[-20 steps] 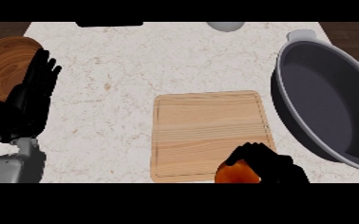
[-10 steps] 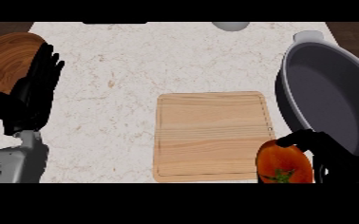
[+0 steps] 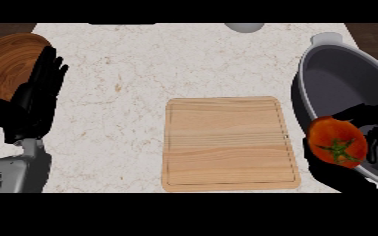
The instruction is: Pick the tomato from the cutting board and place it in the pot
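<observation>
Two black hands come into our head view from the lower edge. At the far left we find the left hand [image 3: 33,102], resting open with its fingers straight, close together and pointing up the view. Its grey forearm [image 3: 21,169] shows just below it. Behind that hand's fingertips, and partly covered by them, lies a round brown wooden plate [image 3: 16,55], cut off by the left edge. To the right of the left hand we see the pale speckled counter [image 3: 133,75]. Next comes the cutting board [image 3: 229,142], a light wooden rectangle with rounded corners, lying flat between the two hands and nearer to the right one. Well beyond the board, at the counter's far edge, we make out part of a small pale round thing [image 3: 244,27]; we cannot tell what it is. At the right we find the right hand [image 3: 331,176], its fingers and thumb curled round the tomato [image 3: 337,142]. The tomato sits in that hand just right of the board's right edge, red, with its green stem turned up toward us. Dark fingers show above it and the palm below it. Just beyond this hand stands the pot [image 3: 332,75], dark grey with a pale rim and a handle on its far side. The tomato overlaps the pot's near left rim in our view, and we cannot tell how high above it the hand holds it.
</observation>
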Robot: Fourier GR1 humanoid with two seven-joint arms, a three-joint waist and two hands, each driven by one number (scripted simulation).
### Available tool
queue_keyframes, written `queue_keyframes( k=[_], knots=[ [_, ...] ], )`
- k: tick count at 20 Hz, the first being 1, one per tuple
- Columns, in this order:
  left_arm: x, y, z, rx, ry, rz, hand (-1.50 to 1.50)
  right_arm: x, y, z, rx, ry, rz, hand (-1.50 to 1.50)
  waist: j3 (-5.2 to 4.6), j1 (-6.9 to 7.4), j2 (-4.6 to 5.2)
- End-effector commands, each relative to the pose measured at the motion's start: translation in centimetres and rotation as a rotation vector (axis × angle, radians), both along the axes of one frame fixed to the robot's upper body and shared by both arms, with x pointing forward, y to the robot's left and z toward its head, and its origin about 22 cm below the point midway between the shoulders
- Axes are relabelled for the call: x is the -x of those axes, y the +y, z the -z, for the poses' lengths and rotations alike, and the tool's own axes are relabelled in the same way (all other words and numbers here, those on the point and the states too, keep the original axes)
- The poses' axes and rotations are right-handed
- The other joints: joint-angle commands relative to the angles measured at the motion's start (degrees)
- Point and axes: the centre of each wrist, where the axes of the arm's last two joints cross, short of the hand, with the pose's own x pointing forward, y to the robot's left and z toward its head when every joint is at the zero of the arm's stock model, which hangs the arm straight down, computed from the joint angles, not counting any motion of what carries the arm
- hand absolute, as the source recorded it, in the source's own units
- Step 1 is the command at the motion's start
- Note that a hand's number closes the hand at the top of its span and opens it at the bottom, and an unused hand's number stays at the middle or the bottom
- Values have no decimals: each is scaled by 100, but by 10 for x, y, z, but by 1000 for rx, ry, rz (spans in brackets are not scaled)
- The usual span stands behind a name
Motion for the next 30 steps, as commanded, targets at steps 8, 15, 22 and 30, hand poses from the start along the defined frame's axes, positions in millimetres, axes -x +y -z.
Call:
queue_keyframes(
  k=[8, 15, 22, 30],
  knots=[
    [0, -6, 13, 9, 14, 6, 0, -54, -101, 19, 302, 17, 214, 150, -7, 56, 31],
    [0, 19, 8, 7, -16, 14, 0, -101, -138, 79, 302, 59, 204, 150, -4, 58, 9],
    [-3, -18, -7, 16, -3, 28, 0, -139, -134, 117, 67, 239, 180, -150, 1, 107, 7],
    [-2, -18, 4, 13, 1, 11, 0, -152, -155, 119, -231, 111, -84, -150, 4, 52, 8]
  ],
)
